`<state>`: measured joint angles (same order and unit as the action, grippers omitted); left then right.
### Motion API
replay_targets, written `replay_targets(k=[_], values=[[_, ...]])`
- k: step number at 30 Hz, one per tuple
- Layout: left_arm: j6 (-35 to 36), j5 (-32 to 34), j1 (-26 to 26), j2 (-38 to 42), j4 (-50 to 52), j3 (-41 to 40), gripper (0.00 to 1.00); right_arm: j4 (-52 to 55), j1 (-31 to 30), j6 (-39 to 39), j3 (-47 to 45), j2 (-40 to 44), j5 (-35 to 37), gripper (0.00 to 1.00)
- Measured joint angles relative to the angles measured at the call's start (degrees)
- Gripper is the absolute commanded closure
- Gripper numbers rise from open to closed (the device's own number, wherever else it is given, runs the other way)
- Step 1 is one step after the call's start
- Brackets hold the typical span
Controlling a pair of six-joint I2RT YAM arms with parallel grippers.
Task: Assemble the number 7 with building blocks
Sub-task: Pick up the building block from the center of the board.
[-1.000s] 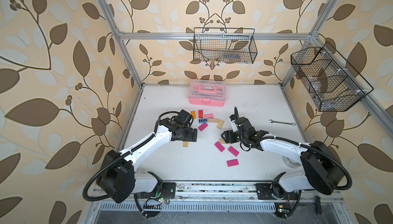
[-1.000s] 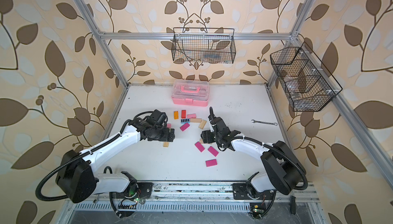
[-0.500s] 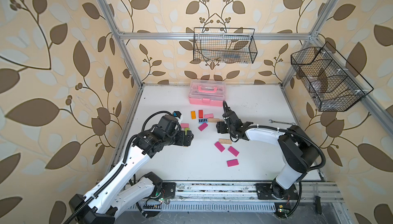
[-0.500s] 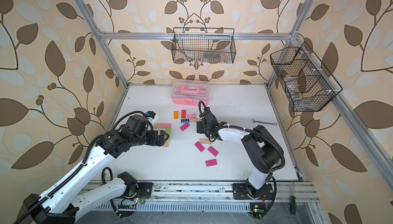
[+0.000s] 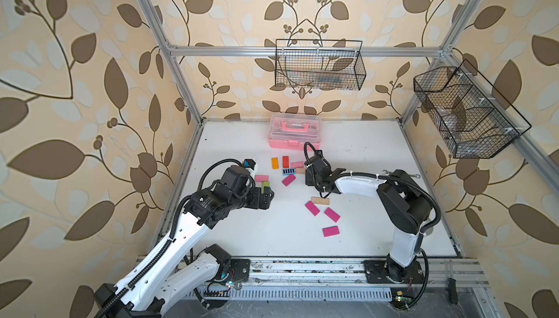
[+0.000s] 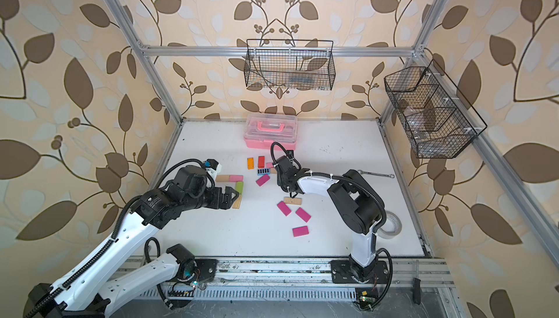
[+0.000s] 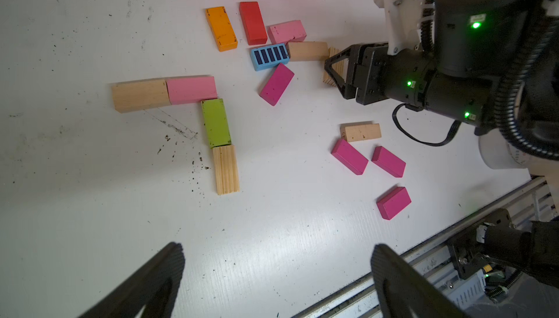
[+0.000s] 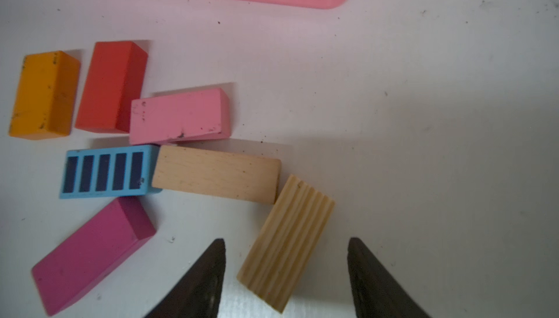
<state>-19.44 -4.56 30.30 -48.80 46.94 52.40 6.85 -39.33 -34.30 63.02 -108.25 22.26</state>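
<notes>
Well, my right gripper (image 8: 286,241) straddled a ribbed block (image 8: 298,210) at centre, jaws apart with a gap on each side, gripping nothing. I had the left gripper (image 7: 276,248) hanging wide and empty by the part-built 7 (image 7: 215,123) on the left: wood and pink across, green and wood descending.

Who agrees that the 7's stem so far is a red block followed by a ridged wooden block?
Wrong colour: the first stem block is lime green, not red; the ridged wooden block does follow it. The left wrist view shows this.
</notes>
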Motion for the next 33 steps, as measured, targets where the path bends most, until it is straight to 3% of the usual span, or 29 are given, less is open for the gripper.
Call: replay_targets(k=[12, 17, 24, 28, 33], values=[[0.0, 0.02, 0.0, -0.02, 0.02, 0.0, 0.01, 0.59, 0.61, -0.04, -0.35, -0.81, 0.17, 0.58], [0.0, 0.02, 0.0, -0.02, 0.02, 0.0, 0.01, 0.17, 1.09, 0.5, -1.55, -0.81, -0.61, 0.61], [0.0, 0.11, 0.0, -0.07, 0.02, 0.0, 0.01, -1.33, 0.76, 1.44, -3.78, 0.42, -1.25, 0.72], [-0.02, 0.55, 0.0, -0.24, 0.07, 0.0, 0.01, -1.97, -1.86, 2.97, -7.67, 4.42, -0.83, 0.72], [-0.61, 2.82, 0.0, -0.87, 0.33, 0.0, 0.01, -4.09, -11.04, 5.35, -12.15, 12.76, 0.66, 0.72]])
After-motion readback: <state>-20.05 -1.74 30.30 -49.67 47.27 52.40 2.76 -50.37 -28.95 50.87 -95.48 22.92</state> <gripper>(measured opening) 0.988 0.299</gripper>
